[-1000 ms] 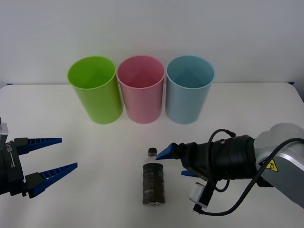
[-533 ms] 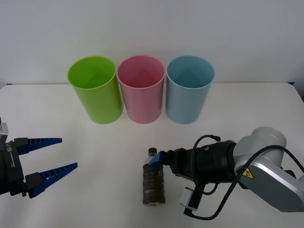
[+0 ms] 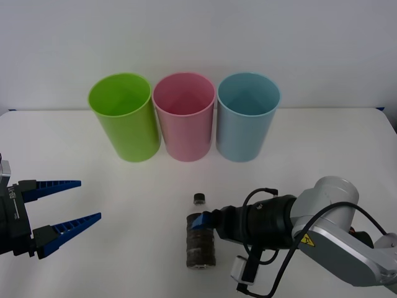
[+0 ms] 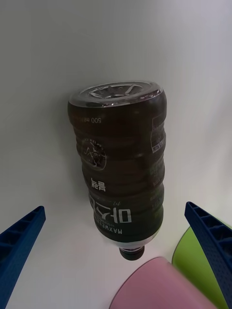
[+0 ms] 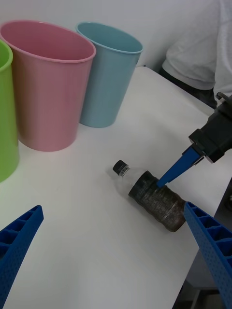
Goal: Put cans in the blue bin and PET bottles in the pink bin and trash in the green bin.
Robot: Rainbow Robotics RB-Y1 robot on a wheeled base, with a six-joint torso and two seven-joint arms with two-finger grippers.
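Bottle (image 3: 200, 241) lies flat on the table (image 3: 124, 198), cap toward the far bins. Right gripper (image 3: 205, 222) straddles it, fingers spread wide, gripping nothing. Left gripper (image 3: 65, 205) waits open at near left.

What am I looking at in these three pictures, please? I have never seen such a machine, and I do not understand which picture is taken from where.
This is a robot with two arms, each ending in a gripper with two blue ribbed fingers. One picture is taken from above the arms, looking down at a white table. The other two come from small cameras on the wrists, so each shows its own fingers at the bottom corners.

At the back of the table stand the green bin, the pink bin and the blue bin. In front of them a small bottle of dark drink lies on its side, cap toward the bins.

The right gripper has its open fingers on either side of the bottle, one of them over its top, and does not yet hold it. The left gripper waits open at the left. Nothing is held.
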